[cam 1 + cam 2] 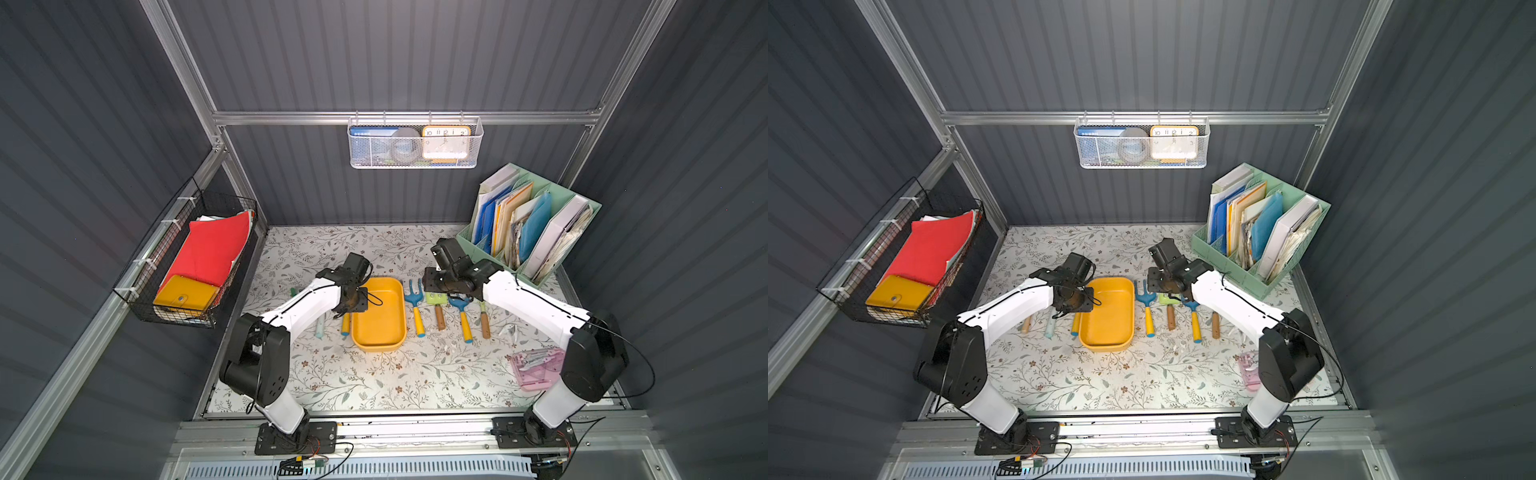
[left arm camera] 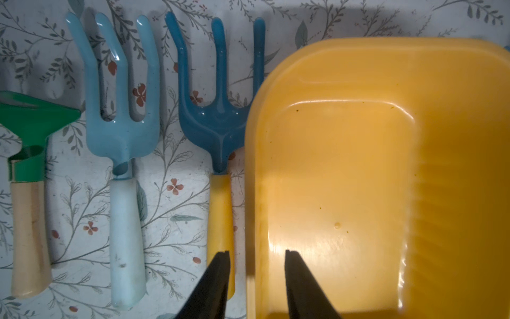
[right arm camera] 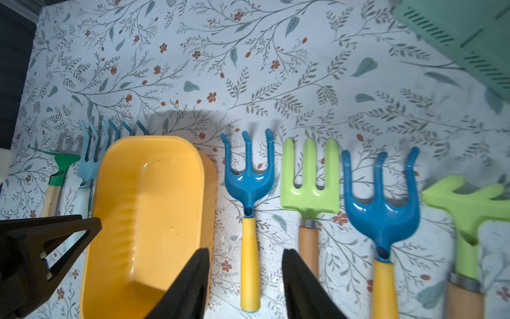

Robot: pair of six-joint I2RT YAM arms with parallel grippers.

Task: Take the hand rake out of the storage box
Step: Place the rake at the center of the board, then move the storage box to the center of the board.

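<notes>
The yellow storage box [image 1: 378, 320] [image 1: 1106, 318] stands on the floral table with nothing inside it. Right beside its right wall lies a blue hand rake [image 1: 415, 305] [image 3: 249, 243] with a yellow handle. My right gripper [image 3: 244, 252] hovers open over that handle, jaws apart on either side and not touching it. My left gripper [image 2: 256, 252] is open too, its jaws straddling the box's left wall [image 2: 249, 193]. One of its fingers [image 3: 82, 229] shows in the right wrist view. Another blue rake [image 2: 220, 124] lies just outside that wall.
Left of the box lie a light-blue fork [image 2: 121, 124] and a green hoe [image 2: 27, 124]. To its right are a light-green fork [image 3: 309, 179], a blue rake [image 3: 382, 198] and a green rake [image 3: 466, 210]. A mint-green file organiser [image 1: 528, 224] and a pink case [image 1: 536, 368] stand at the right.
</notes>
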